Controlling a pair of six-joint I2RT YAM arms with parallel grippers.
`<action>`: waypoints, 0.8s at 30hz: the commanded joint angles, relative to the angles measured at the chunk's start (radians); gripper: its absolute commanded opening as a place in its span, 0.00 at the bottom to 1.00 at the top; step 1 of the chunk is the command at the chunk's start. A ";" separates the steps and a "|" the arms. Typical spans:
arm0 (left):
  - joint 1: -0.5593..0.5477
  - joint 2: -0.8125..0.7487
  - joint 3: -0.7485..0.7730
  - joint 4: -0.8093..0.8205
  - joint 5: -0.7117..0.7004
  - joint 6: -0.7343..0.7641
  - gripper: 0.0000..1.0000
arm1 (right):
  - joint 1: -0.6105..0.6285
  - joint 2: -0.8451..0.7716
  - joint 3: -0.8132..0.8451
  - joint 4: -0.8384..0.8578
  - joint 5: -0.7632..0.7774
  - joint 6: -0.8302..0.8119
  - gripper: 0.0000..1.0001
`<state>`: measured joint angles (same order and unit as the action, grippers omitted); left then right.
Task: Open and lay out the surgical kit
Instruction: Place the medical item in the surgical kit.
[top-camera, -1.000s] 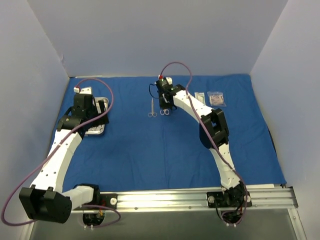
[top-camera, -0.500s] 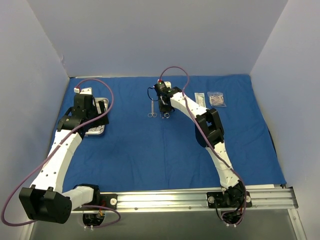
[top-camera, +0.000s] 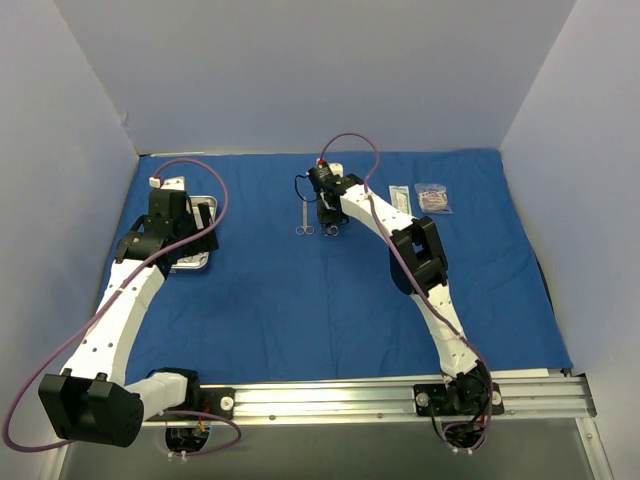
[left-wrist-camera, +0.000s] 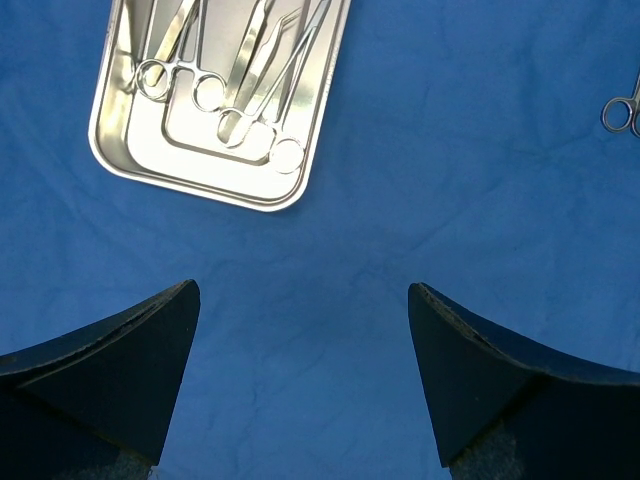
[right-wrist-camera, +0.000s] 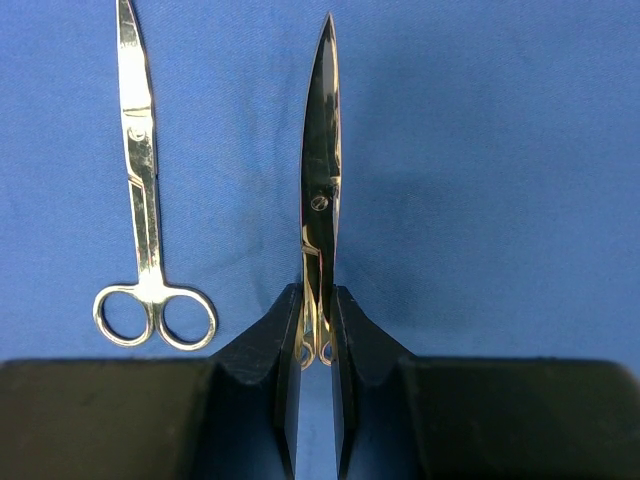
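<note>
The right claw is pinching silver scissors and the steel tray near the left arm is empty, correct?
No. The left wrist view shows the rectangular steel tray holding silver scissor-handled instruments; the right claw does pinch silver scissors.

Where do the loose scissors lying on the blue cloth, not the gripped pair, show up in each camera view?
Top external: loose scissors centre-back, just left of the right gripper.
Left wrist: only ring handles at the right edge, probably this pair.
Right wrist: left side, beside the gripped pair.
Shared landmark: blue cloth.
</note>
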<state>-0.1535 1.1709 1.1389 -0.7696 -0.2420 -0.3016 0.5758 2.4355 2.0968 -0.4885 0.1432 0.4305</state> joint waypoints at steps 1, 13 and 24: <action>0.000 -0.008 -0.002 0.000 0.007 0.013 0.94 | 0.001 0.022 0.003 0.016 0.039 0.039 0.02; 0.000 -0.004 -0.007 0.003 0.012 0.012 0.94 | 0.001 0.036 0.008 0.015 0.049 0.024 0.10; 0.002 -0.002 -0.008 0.003 0.015 0.013 0.94 | -0.002 0.030 -0.003 0.031 0.039 0.031 0.22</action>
<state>-0.1535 1.1732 1.1290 -0.7719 -0.2333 -0.3016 0.5755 2.4577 2.0968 -0.4530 0.1585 0.4461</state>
